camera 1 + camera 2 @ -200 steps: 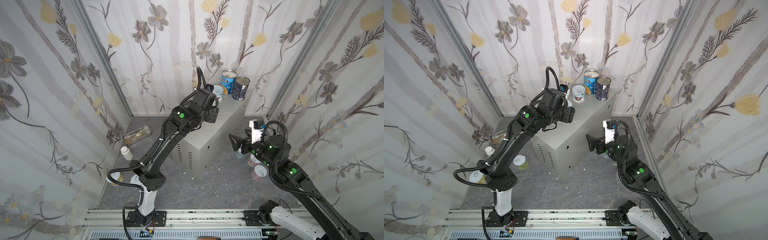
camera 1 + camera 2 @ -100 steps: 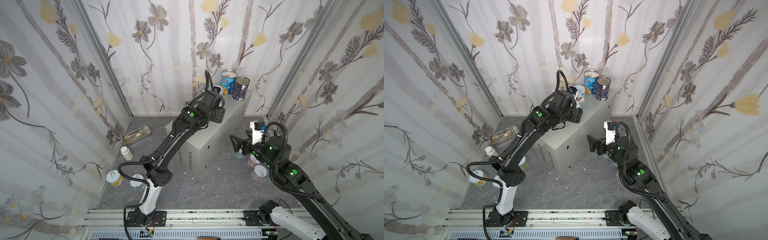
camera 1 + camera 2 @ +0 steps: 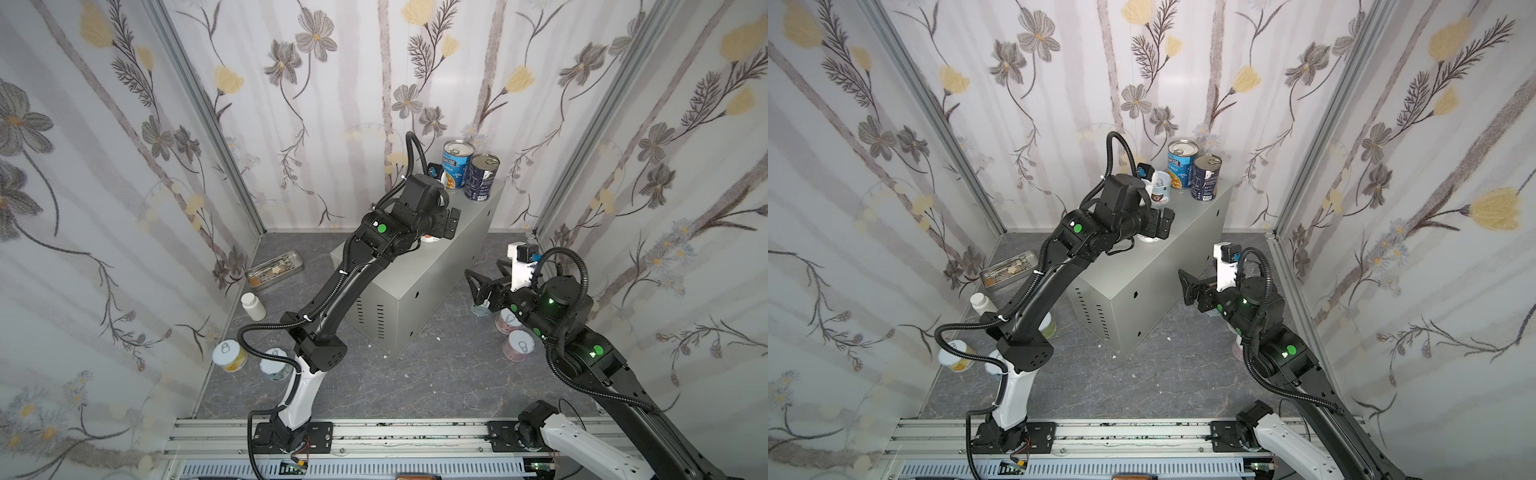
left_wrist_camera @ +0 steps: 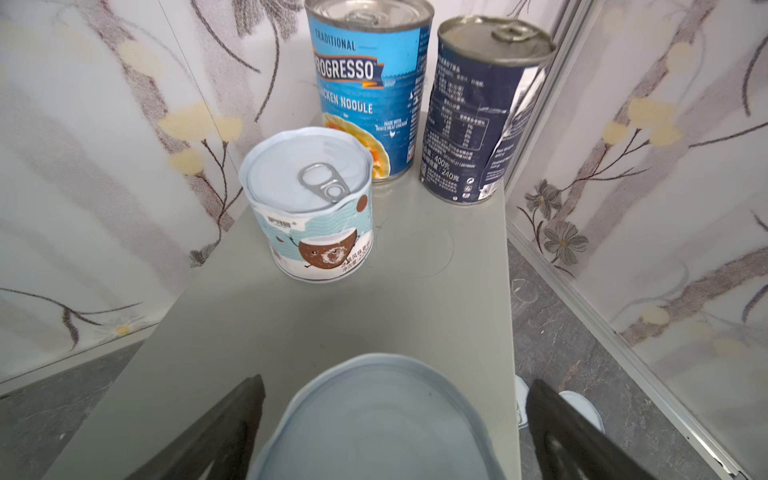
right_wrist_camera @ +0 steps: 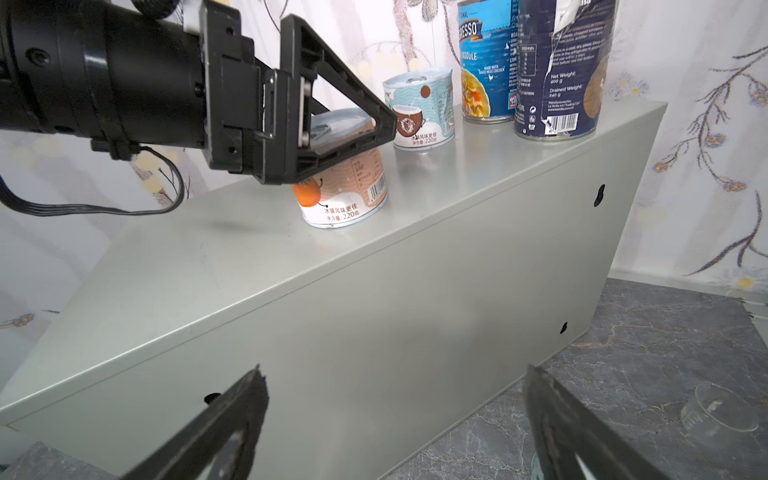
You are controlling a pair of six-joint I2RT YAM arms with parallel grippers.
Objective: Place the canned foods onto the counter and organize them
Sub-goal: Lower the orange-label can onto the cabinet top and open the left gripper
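Note:
The counter (image 3: 436, 266) (image 3: 1142, 270) is a grey metal box on the floor. At its far end stand a blue Progresso can (image 3: 456, 164) (image 4: 365, 83), a navy can (image 3: 482, 178) (image 4: 478, 112) and a short coconut-label can (image 3: 1160, 193) (image 4: 311, 203). A short orange-label can (image 5: 345, 187) (image 4: 382, 419) stands on the counter top between the fingers of my left gripper (image 4: 397, 380) (image 3: 446, 224). The jaws are open, with gaps on both sides of the can. My right gripper (image 5: 395, 370) (image 3: 484, 282) is open and empty, low beside the counter's long side.
Two short cans (image 3: 519, 345) (image 3: 509, 322) and a clear glass (image 5: 715, 411) sit on the floor under the right arm. Three more cans (image 3: 228, 355) (image 3: 274, 363), a white bottle (image 3: 252, 305) and a metal tray (image 3: 274, 268) lie on the floor at the left. Walls close in on three sides.
The left gripper carried the orange-label can a little along the counter top, then opened and let it go there. The right arm has barely moved.

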